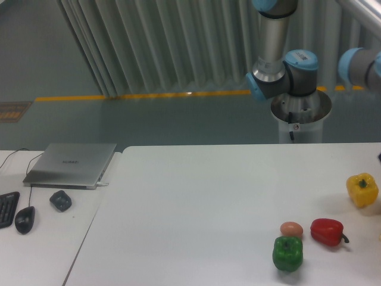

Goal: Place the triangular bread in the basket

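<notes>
**Desk:** Standing behind the far edge of the white table [196, 196], right of centre: grey arm [280, 71] with pale blue joint caps, mounted on a round pedestal [300, 119]. Upper links cut off by the top and right borders of the shot.

**Photographer:** And the gripper?

**Desk:** Out of frame, past the right border. Impossible to tell how far open, or whether holding anything.

**Photographer:** Triangular bread?

**Desk:** Nowhere in shot either. Cannot say where. Same for the basket.

**Photographer:** On the table, then?

**Desk:** Four items, all toward the near right corner. Yellow pepper [362, 189] hard by the right edge, upright, stem up. Red pepper [327, 232] nearer the front edge, lying on its side, dark stem pointing right. Small brown egg [291, 229] just left of the red pepper, apart from it. Green pepper [287, 253] directly in front of the egg, touching it or very nearly so; too close to call.

**Photographer:** Left side?

**Desk:** Second, lower desk [47, 256] butted against the table's left edge. Closed silver laptop [71, 164] at its far edge. Small dark rounded object [61, 200] in front of the laptop, too blurred to name. Black mouse [24, 219] further left, cable trailing toward the far edge. Corner of a black keyboard [6, 208] at the left border.

**Photographer:** Background?

**Desk:** Grey pleated curtain [149, 42] above a yellow floor stripe [143, 95].
</notes>
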Tool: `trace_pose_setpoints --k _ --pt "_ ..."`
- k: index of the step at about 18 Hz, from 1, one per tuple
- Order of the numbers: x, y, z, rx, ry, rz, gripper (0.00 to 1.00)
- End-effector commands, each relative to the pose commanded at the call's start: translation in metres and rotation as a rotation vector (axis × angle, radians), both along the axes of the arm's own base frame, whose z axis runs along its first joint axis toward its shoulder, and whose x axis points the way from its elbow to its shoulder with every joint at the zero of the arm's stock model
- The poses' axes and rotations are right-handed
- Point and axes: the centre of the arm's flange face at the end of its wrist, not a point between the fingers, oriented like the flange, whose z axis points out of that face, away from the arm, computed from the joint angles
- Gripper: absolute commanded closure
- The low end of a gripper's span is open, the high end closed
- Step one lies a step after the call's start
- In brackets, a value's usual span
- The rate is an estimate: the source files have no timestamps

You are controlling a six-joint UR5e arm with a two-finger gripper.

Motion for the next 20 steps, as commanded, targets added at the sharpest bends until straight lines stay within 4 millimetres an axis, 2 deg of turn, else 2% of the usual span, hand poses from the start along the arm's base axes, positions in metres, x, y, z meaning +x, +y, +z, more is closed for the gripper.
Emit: trace_pose_setpoints --k 2,4,6,10,11,13,14,15,20 --pt "-0.015 -0.016 -0.008 -0.060 -0.004 -0.135 0.84" --pt "-0.031 -0.032 -0.010 -0.080 0.013 -0.190 0.84" --pt "-0.041 -0.037 -0.018 -0.087 0.021 -0.205 0.83" --pt "-0.047 -0.038 -0.024 -0.085 0.029 -0.208 0.78" --pt "-0.048 -0.037 -0.023 -0.085 0.031 -0.208 0.72" --pt "-0.053 -0.035 -0.029 -0.081 0.035 -0.199 0.52" --pt "-0.054 -0.034 -0.029 -0.078 0.045 -0.198 0.14" --pt "-0.055 -0.034 -0.029 -0.076 0.050 -0.195 0.00" --pt "-0.056 -0.033 -0.027 -0.074 0.055 -0.194 0.00"
